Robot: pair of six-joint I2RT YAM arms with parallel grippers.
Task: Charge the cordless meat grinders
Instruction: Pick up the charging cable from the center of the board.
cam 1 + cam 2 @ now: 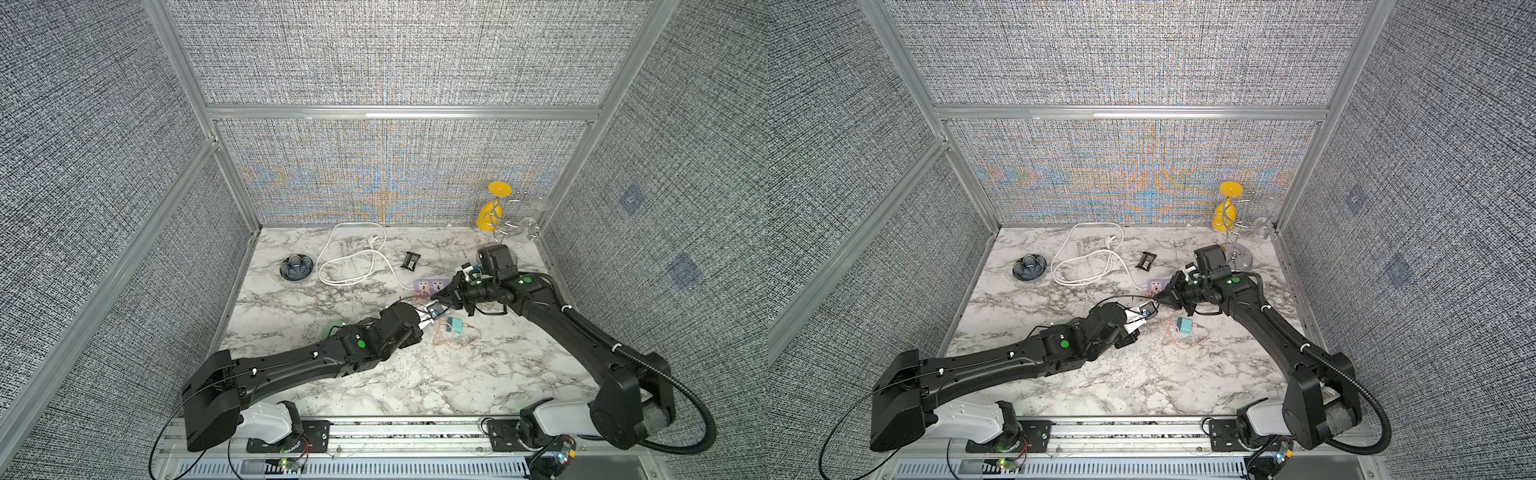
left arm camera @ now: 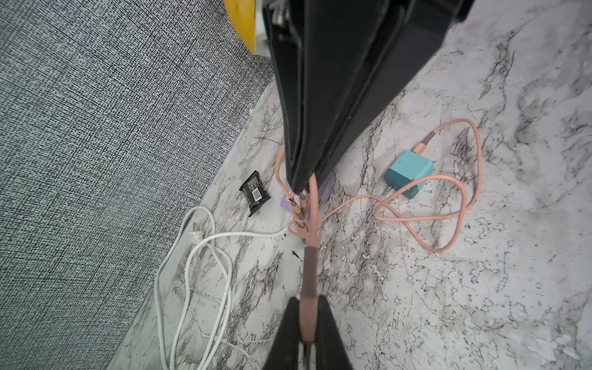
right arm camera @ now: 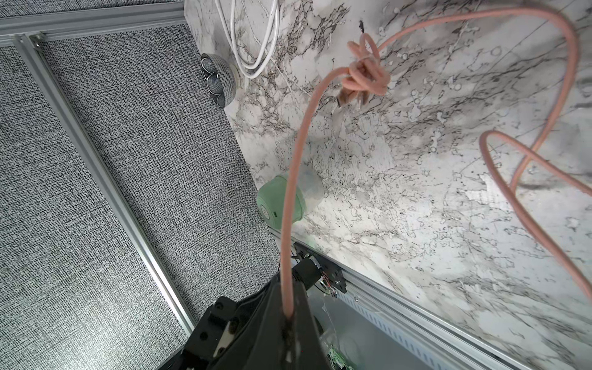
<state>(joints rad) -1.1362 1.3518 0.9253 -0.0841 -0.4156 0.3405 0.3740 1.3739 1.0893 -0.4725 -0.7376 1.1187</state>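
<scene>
Marble tabletop [image 1: 415, 374] carries the mint-green meat grinder [image 3: 272, 195], lower centre-left in the right wrist frame, well apart from both claws. It looks light, rigid and slippery, so its dome sides seem the best hold. Left claw [image 2: 307, 299] and right claw [image 2: 301, 187] each clench the limp pink cable [image 2: 310, 272].

The counter [image 1: 415, 374] is smooth, faintly glossy, with a marble look. The walls [image 1: 374, 54] are coarse woven cloth, set in a brushed metal frame [image 1: 395, 111]. The cable [image 3: 296, 153] has a matt pink sheath. The charger [image 2: 410, 171] is matt teal plastic. The grinder [image 3: 270, 198] has a glossy green plastic dome. The wrapper [image 2: 255, 196] is shiny black film. The fingers [image 2: 285, 339] are matt black.
</scene>
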